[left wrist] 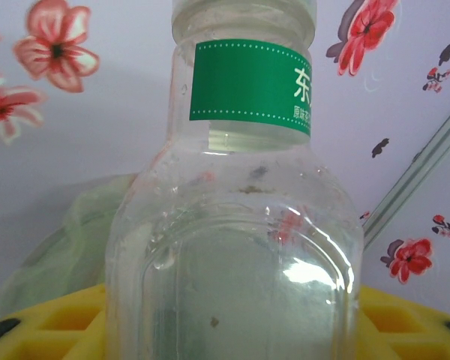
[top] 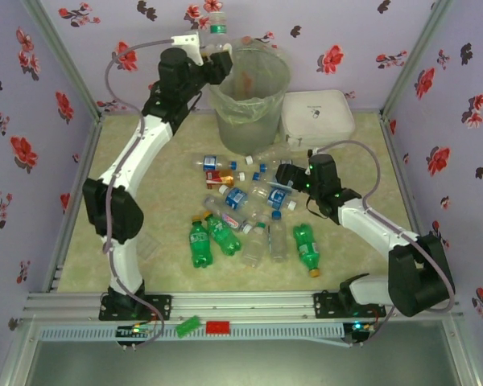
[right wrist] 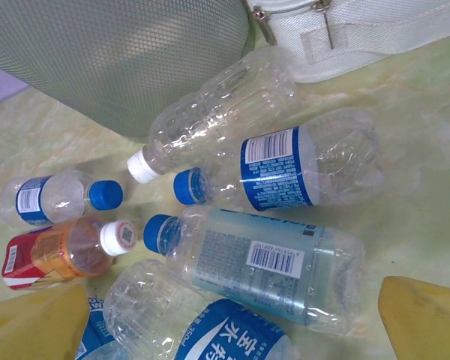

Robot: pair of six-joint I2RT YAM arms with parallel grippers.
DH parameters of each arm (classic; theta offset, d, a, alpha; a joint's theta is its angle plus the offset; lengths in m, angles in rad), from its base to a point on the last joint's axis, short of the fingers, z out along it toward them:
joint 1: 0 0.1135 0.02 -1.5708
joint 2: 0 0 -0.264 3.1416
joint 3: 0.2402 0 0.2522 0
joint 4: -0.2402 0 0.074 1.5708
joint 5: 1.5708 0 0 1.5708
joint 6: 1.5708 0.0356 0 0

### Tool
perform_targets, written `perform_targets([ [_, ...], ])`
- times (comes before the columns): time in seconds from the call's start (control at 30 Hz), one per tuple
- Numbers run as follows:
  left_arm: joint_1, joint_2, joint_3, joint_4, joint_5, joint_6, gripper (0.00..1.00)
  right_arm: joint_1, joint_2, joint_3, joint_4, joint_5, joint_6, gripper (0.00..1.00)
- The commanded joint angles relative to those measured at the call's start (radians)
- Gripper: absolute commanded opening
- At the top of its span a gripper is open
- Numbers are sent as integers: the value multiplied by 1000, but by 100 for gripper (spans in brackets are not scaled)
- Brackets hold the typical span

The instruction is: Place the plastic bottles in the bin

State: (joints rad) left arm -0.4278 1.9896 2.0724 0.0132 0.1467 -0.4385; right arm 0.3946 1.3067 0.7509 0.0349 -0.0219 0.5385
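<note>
bottles [right wrist: 307, 161]: clear glossy plastic | bin [right wrist: 120, 60]: matt mesh | box [right wrist: 382, 34]: stitched white fabric

Three green bottles with yellow caps [top: 199, 243] are counted on the bench [top: 113, 141]. One red-orange labelled bottle [right wrist: 56, 255] is seen among them. The clear bottles [top: 278, 239] lying there, blue-labelled or bare, are heaped too closely for an exact count; roughly ten are made out. One clear bottle with a green label [left wrist: 232, 247], one bin [top: 241, 129] and one white box [top: 318, 117] are also counted.

Clear green-labelled bottle [left wrist: 232, 225] upright near bin [top: 249, 108] rim; other bottles [top: 249, 217] lying before bin.
</note>
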Motion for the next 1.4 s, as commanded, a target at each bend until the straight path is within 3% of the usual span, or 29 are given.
perform_targets([
  [0.0,-15,107,152,-59,60,-12,33,4,-33,-18,24,-39,-13,100],
  [0.27,-52,383,552,-248,74,27,33,3,-101,-68,7,-44,-29,100],
  [0.57,-58,433,531,-193,73,-3,41,3,-159,-77,-40,-24,-55,100],
  [0.7,-60,434,528,-193,73,-3,52,3,-176,-85,-41,-12,-56,100],
  [0.9,-61,425,528,-190,73,-11,99,3,-180,-86,-44,-9,-52,100],
  [1.37,-69,216,310,-83,74,17,100,3,-143,-73,-37,-1,-42,100],
])
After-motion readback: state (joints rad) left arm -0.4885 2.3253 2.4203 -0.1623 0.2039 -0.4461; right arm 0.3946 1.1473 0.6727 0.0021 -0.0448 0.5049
